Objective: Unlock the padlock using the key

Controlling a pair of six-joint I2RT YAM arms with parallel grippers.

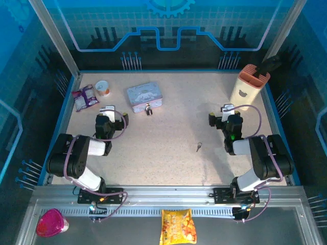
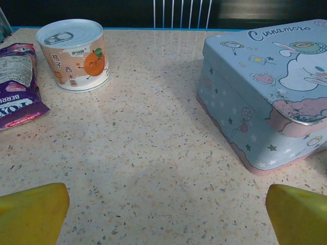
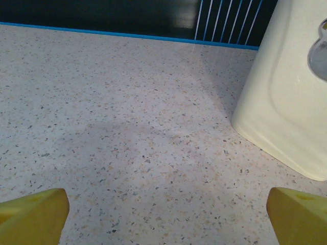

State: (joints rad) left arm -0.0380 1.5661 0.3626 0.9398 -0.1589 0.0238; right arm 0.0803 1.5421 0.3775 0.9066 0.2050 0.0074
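Note:
The tiny dark padlock (image 1: 148, 109) hangs at the front of the lilac-grey cartoon tin (image 1: 145, 97), left of the table's centre. The small dark key (image 1: 198, 147) lies flat on the speckled tabletop, nearer the right arm. My left gripper (image 1: 115, 114) stands open just left of the tin, nothing between its yellow fingertips (image 2: 31, 214). In the left wrist view the tin (image 2: 265, 92) sits ahead on the right. My right gripper (image 1: 219, 113) is open over bare table, beyond and to the right of the key. Its yellow fingertips (image 3: 301, 217) hold nothing.
An orange-print can (image 2: 76, 53) and a purple snack packet (image 2: 15, 89) sit at the back left. A cream knife holder (image 3: 286, 92) stands at the back right, close ahead of the right gripper. A blue rim (image 1: 168, 70) bounds the table.

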